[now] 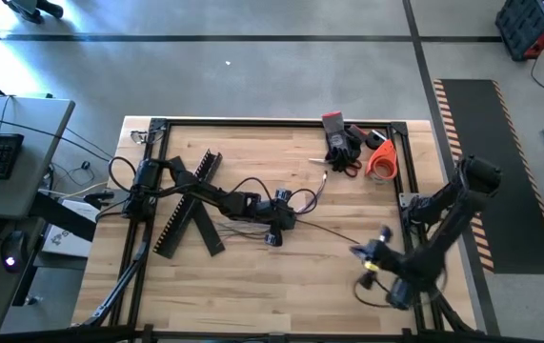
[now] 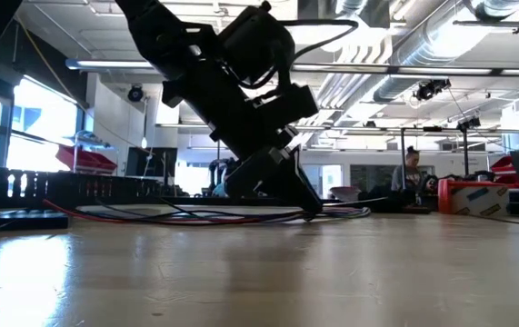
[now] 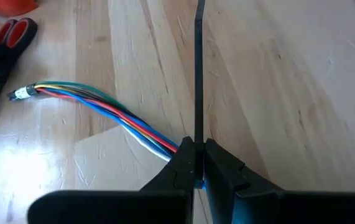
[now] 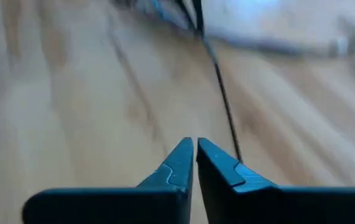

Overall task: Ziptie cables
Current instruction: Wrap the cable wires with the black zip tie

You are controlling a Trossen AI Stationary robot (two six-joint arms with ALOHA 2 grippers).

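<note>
Wooden planking fills the middle of my overhead feed, with the table (image 1: 252, 286) ringed by a dark frame, and I am reading positions off it like a clock face. I am holding the left gripper (image 3: 196, 163) near the centre of the table with its fingers pressed together, and they are pinching a thin black zip tie (image 3: 198, 74) that is running straight away from the tips across the boards. I am seeing the cables (image 3: 102, 107), a bundle of red, blue, green, yellow and white wires, lying on the wood and passing right beside those fingertips, fanning out toward two o'clock from the centre. I am keeping the right gripper (image 4: 194, 155) at about four o'clock, a hand's width above the boards, with its jaws closed to a hairline gap and gripping nothing, while the black strip is lying just beside one of its tips. Black slotted bars (image 1: 191, 200) are lying crossed at nine o'clock, and an orange tape roll (image 1: 383, 157) and red-handled tools (image 1: 343, 143) are sitting at one o'clock.
</note>
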